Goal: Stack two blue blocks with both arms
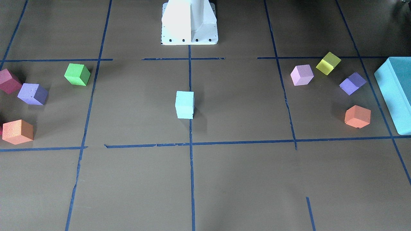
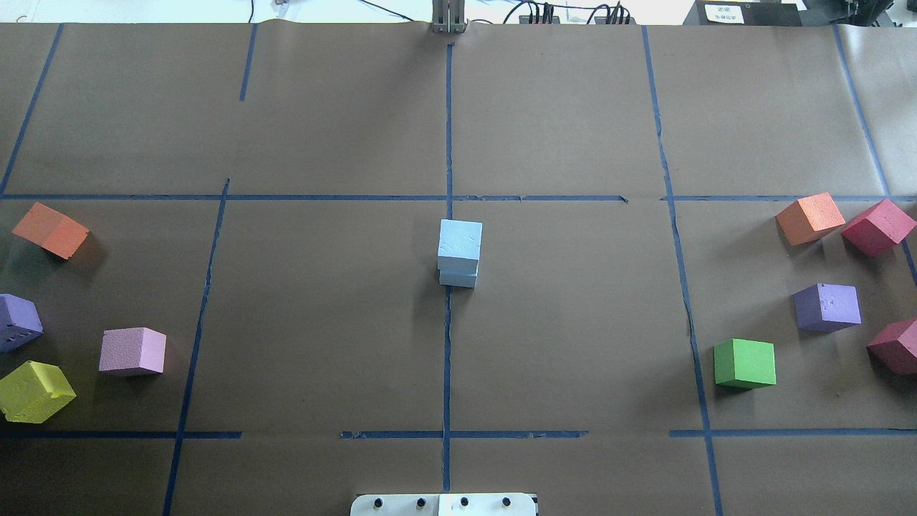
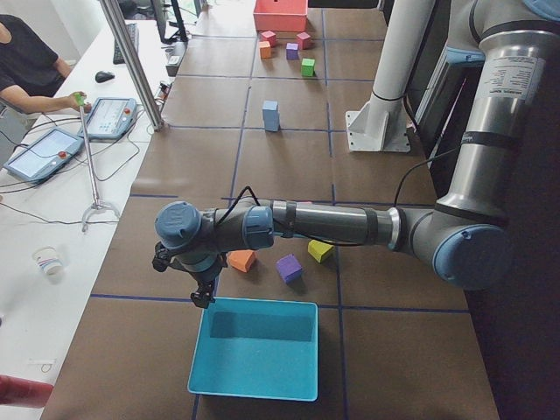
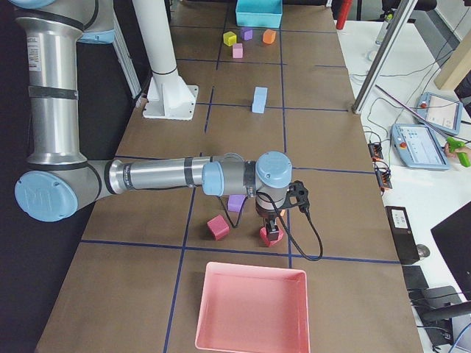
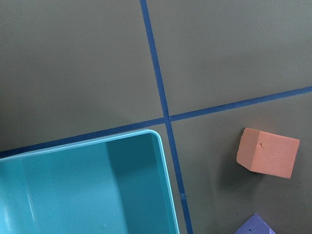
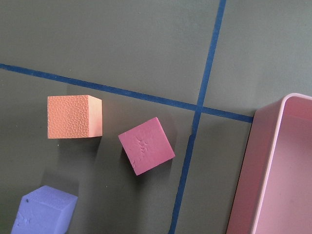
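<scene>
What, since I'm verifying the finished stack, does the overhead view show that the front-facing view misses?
Only overhead: a second dark red cube shown whole, and cables past the table's far edge. Only front-facing: the turquoise box. Both: the blue blocks stacked on the centre tape line, the green cube, no gripper.

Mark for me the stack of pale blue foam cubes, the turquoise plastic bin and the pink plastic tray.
Stack of pale blue foam cubes (image 2: 459, 240): overhead view, top face of upper cube.
Turquoise plastic bin (image 3: 254, 363): left-side view, bare floor inside.
Pink plastic tray (image 4: 250, 312): right-side view, bare floor inside.
</scene>
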`<state>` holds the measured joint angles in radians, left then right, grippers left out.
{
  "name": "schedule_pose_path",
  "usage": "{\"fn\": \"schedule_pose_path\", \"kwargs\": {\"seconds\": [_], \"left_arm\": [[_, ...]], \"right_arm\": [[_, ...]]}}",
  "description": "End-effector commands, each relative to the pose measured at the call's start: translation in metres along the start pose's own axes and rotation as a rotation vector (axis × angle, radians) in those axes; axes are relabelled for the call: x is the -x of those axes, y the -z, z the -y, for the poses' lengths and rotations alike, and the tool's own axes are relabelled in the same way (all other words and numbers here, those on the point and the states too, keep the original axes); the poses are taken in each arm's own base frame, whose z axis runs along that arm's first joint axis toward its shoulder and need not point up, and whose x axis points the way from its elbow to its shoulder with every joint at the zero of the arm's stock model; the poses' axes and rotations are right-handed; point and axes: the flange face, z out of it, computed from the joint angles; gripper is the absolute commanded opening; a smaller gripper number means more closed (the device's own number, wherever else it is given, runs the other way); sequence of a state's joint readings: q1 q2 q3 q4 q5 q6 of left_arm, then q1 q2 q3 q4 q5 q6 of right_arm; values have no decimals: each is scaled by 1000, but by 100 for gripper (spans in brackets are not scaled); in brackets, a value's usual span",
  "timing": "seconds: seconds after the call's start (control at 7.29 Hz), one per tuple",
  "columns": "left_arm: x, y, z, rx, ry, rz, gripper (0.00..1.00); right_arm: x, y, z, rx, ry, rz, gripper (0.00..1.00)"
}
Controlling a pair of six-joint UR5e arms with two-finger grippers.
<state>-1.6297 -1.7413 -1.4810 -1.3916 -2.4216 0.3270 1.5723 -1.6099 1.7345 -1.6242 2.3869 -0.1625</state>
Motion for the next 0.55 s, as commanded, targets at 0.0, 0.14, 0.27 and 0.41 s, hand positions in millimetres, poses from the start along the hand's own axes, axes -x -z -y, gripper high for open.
{"fn": "schedule_pose_path", "kwargs": {"seconds": [0.0, 0.14, 0.27, 0.41], "left_arm": [[-6, 4, -1, -13, -19, -1, 100], [-3, -1, -1, -8, -16, -2, 100], [-3, -2, 0, -15, -36, 8, 100], [-3, -3, -2, -19, -40, 10, 100]], "right_arm": [[0, -2, -2, 4, -1, -4, 100], [-1, -3, -3, 6, -3, -3, 100], [-2, -4, -3, 9, -5, -5, 100], [-1, -3, -2, 6, -5, -2, 100]]}}
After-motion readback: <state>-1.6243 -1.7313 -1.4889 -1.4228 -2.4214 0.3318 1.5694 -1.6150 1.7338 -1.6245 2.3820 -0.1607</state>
